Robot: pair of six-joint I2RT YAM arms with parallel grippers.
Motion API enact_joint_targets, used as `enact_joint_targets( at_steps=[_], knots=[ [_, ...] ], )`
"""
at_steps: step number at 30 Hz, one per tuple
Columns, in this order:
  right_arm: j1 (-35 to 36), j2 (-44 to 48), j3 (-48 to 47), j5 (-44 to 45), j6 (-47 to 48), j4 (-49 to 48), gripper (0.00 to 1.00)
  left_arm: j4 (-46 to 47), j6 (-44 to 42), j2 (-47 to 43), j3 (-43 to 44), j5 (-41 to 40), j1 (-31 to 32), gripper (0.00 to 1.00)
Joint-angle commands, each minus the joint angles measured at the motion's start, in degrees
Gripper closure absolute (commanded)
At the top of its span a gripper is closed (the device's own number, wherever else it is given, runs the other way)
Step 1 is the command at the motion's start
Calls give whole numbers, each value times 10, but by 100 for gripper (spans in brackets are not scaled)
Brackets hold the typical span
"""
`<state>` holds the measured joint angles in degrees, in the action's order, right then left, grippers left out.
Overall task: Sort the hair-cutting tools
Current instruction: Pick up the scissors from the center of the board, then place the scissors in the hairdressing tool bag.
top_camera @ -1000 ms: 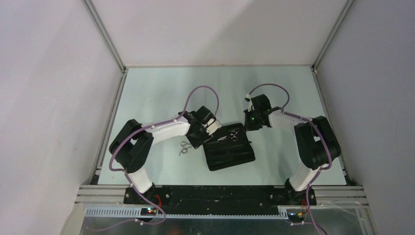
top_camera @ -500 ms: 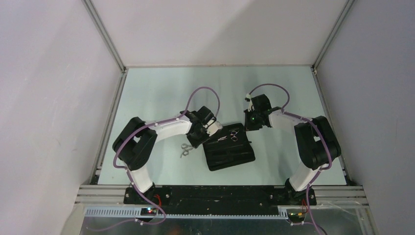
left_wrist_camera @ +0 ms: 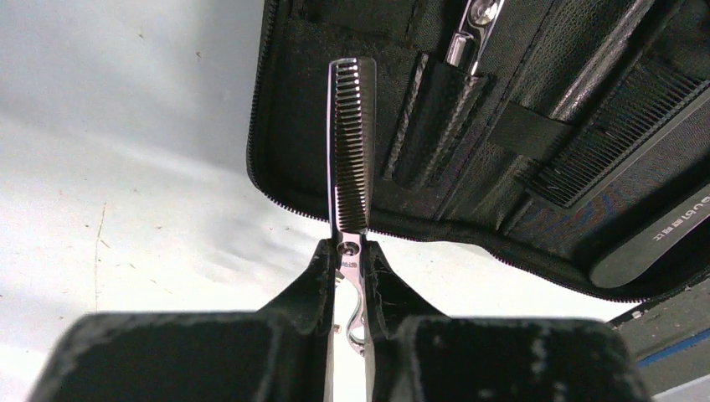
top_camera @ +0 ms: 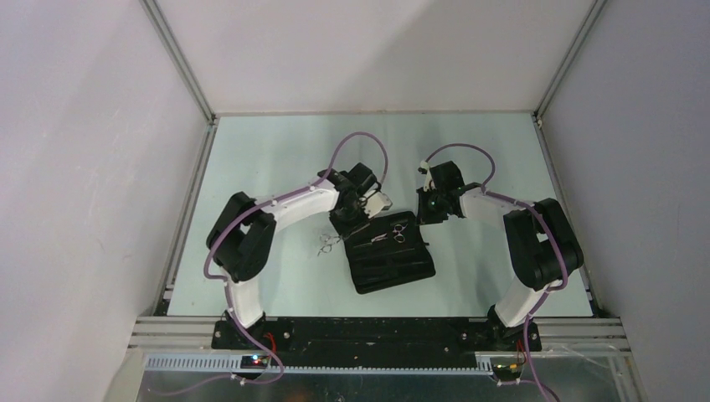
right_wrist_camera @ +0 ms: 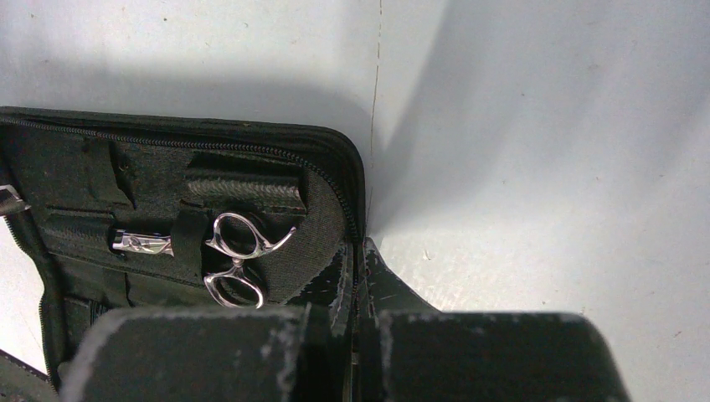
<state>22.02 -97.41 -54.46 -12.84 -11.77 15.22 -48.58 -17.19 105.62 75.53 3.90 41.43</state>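
Note:
Silver thinning scissors (left_wrist_camera: 351,151) with a toothed blade hang just above the table, and my left gripper (left_wrist_camera: 352,251) is shut on them at the pivot. Their tip points over the left edge of the open black zip case (left_wrist_camera: 469,134). From above, these scissors (top_camera: 328,244) show left of the case (top_camera: 393,264). A second pair of scissors (right_wrist_camera: 236,260) is tucked under a strap inside the case. A black comb (left_wrist_camera: 619,126) sits in a case pocket. My right gripper (right_wrist_camera: 358,251) is shut on the case's zip edge at its far right corner.
The pale green table (top_camera: 276,159) is walled by white panels with metal rails on both sides. Both arm bases stand at the near edge. The case lies open at mid-table between the two wrists.
My left gripper closed on the loose scissors, raised them and swung right toward the case. The right arm has held still on the case's edge.

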Motion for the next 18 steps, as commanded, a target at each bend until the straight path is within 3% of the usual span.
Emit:
enact_joint_targets(
  at_steps=[1,18],
  knots=[
    [6,11,-13,-20,3,7,100,-64,-15,26,46,12,-3,100],
    [10,11,-13,-21,3,6,100,-164,-6,126,156,11,-1,100]
  ],
)
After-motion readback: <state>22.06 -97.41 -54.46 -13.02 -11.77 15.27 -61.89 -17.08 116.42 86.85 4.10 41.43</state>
